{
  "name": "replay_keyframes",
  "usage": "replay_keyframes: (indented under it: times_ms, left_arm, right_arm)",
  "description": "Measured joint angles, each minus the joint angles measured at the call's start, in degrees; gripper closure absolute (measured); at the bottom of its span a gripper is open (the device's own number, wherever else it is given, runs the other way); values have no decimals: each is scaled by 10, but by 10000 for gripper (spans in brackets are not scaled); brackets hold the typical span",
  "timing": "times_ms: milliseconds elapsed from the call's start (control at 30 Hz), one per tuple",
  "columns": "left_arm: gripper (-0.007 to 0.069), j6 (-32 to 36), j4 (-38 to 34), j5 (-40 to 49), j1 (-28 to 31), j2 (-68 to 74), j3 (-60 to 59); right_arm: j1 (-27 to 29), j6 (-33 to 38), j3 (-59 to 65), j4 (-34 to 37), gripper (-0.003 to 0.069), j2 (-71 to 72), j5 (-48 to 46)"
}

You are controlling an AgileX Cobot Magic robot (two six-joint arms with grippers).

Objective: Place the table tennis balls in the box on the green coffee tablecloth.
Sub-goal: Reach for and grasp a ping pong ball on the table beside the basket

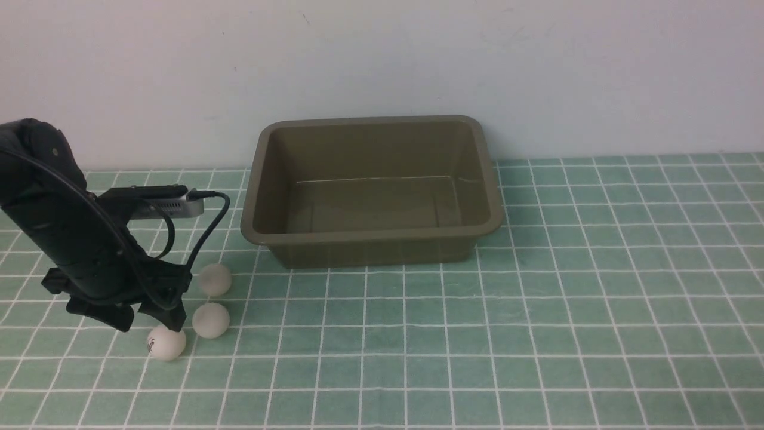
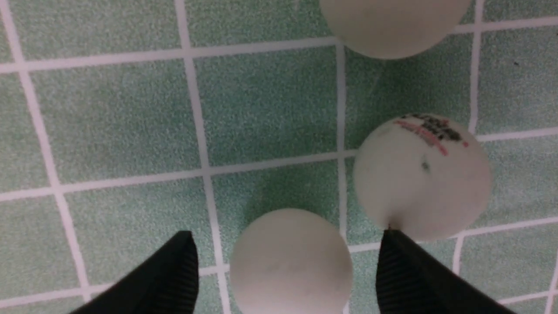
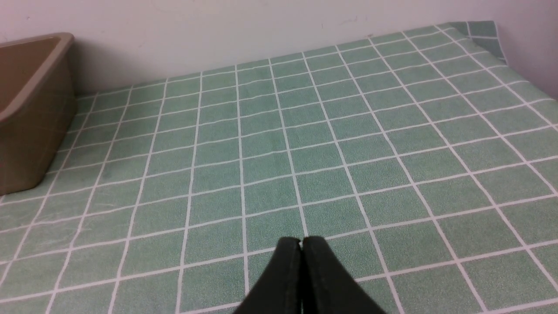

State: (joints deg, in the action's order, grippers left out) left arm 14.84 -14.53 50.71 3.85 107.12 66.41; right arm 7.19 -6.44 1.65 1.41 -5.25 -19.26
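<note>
Lying nearest the front camera is a marked ball [image 1: 166, 342], resting on the green coffee tablecloth [image 1: 537, 334] that is covering the surface, off the front left corner of the box [image 1: 370, 254]. The two other balls [image 1: 210, 320] are sitting just beside it, a little closer to the box. All three are bunching together and none is inside the box, which is standing empty with its open side up, ready for a drop from above.

I am holding my left pincer [image 1: 149, 322] low over this cluster, jaws spread wide and gripping nothing. In the left wrist view the ball nearest the front camera is showing between my fingertips [image 2: 174, 270] with a gap on either side. I judge that is why they are standing so far apart: to straddle a single ball. One fingertip is touching, or all but touching, a second marked ball, so closing could nudge it away across the flat cloth.

My right pincer [image 3: 301, 242] is closed tight on nothing, hovering over bare cloth to the right of the box. I judge it is idling because every ball is lying on the box's left.

The second marked ball's print is showing dark and reddish strokes, too blurred to read. I am seeing no writing on the box.
</note>
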Motion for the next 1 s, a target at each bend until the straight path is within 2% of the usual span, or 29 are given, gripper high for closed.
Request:
replay_keyframes:
  times_ms: [233,567,1000]
  left_arm:
    - [143,0,-1,1,0,5,0]
    - [294,0,0,9,0,5,0]
    - [308,0,0,16,0,5,0]
  right_arm:
    - [0,0,0,0,669,0,0]
    - [0,0,0,0,669,0,0]
    - [0,0,0,0,669,0,0]
